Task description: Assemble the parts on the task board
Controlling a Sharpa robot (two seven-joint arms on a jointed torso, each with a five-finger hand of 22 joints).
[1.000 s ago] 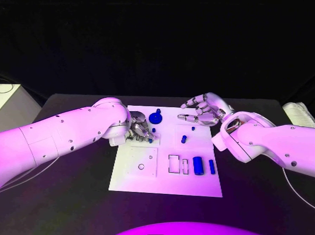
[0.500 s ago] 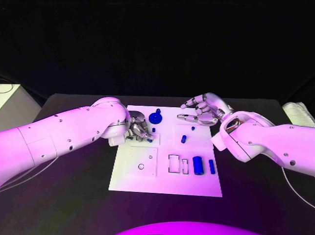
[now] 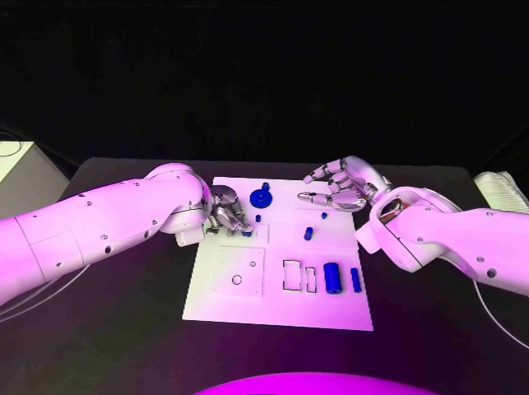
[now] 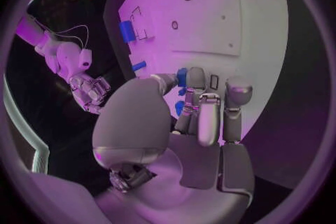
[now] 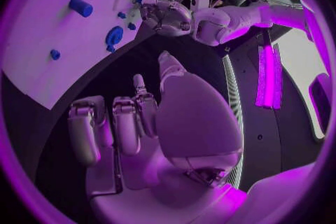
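- Task looked early to mid, judging by the layout. On the task board (image 3: pixel 276 288), a large blue cylinder (image 3: pixel 331 274) and a slimmer blue bar (image 3: pixel 355 280) lay loose on the near right part, beside two empty rectangular slots (image 3: pixel 293 275).
- A blue round part (image 3: pixel 261 197) sat near the far edge, with a small blue peg (image 3: pixel 308 234) mid-board. Couldn't tell whether either was seated or just lying there.
- The left panel of the board had a round hole (image 3: pixel 237 280) that was unfilled.
- The left hand (image 3: pixel 229 212) was down on the board's far-left area, fingers curled close together over small blue pieces (image 4: pixel 181 77). Couldn't tell whether it pinched one or only touched.
- The right hand (image 3: pixel 341 185) hovered above the far right corner of the board, fingers loosely curled with nothing in them, apart from the parts.
- Head view gave the whole layout, but the left hand's fingertips hid what was under them. Left wrist view showed the small blue pieces right at those fingertips (image 4: pixel 197 79).
- Right wrist view showed the right hand's palm (image 5: pixel 185 123) bare, well off the board and counter.
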